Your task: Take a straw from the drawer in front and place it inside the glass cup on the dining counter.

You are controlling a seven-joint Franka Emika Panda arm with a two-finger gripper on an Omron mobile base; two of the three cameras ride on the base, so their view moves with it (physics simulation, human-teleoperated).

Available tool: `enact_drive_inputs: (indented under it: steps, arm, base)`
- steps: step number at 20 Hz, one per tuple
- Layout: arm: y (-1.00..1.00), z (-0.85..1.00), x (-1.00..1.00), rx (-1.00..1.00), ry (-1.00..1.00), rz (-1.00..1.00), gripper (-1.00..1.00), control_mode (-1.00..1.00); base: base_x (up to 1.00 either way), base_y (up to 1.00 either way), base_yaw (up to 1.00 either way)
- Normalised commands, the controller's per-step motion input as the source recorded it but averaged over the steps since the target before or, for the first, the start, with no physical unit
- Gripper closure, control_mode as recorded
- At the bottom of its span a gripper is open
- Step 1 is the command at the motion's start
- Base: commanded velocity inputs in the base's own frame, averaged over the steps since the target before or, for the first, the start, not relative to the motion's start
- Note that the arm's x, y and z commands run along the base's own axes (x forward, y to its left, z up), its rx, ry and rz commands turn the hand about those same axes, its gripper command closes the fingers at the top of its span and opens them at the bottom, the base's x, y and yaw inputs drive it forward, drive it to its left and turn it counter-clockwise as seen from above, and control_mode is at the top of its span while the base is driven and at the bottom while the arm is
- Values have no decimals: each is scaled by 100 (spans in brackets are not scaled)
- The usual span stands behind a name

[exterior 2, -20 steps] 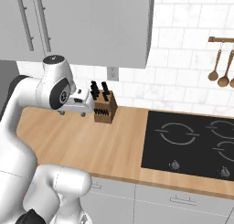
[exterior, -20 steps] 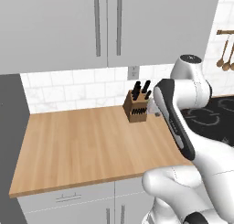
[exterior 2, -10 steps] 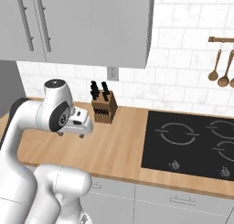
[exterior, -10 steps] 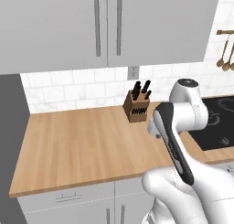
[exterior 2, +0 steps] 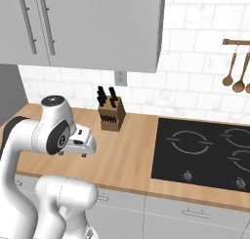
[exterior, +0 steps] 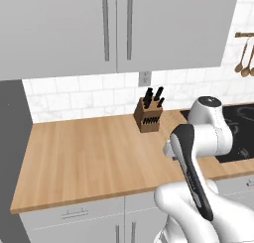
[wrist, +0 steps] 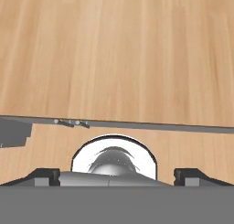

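Take the knife block (exterior: 149, 114) as your landmark: it stands at the back of the wooden counter (exterior: 84, 157), against the tiled wall. Your gripper (exterior 2: 84, 146) hangs over that counter in front of the block and a little to its left, as the right base view shows it, well apart from it and touching nothing. The hand view looks straight down at bare wood with the counter's front edge crossing the picture, so the hand sits near that edge, probably because the drawer you want lies below it. The finger tips (wrist: 44, 174) stand at the far corners of that view, so the jaws are spread wide with nothing between them.

To the right of the block lies the black cooktop (exterior 2: 205, 152), and grey cabinet doors (exterior: 116, 29) hang above the block. The straw, the cup and an open drawer cannot be made out. You are likely at the very start: reach the drawer handle first.
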Motion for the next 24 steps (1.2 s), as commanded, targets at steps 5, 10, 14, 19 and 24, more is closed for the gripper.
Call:
enact_drive_inputs:
  steps: [5,10,14,19,24]
  arm:
    - [0,0,0,0,0,0,-100,100]
    - [0,0,0,0,0,0,-100,100]
    - [0,0,0,0,0,0,-100,100]
    - [0,0,0,0,0,0,-100,100]
    - [0,0,0,0,0,0,-100,100]
  base:
    - [-26,45,-6]
    - [-32,47,-11]
    - [-52,14,-18]
    - [-57,5,-29]
    - [-36,48,-29]
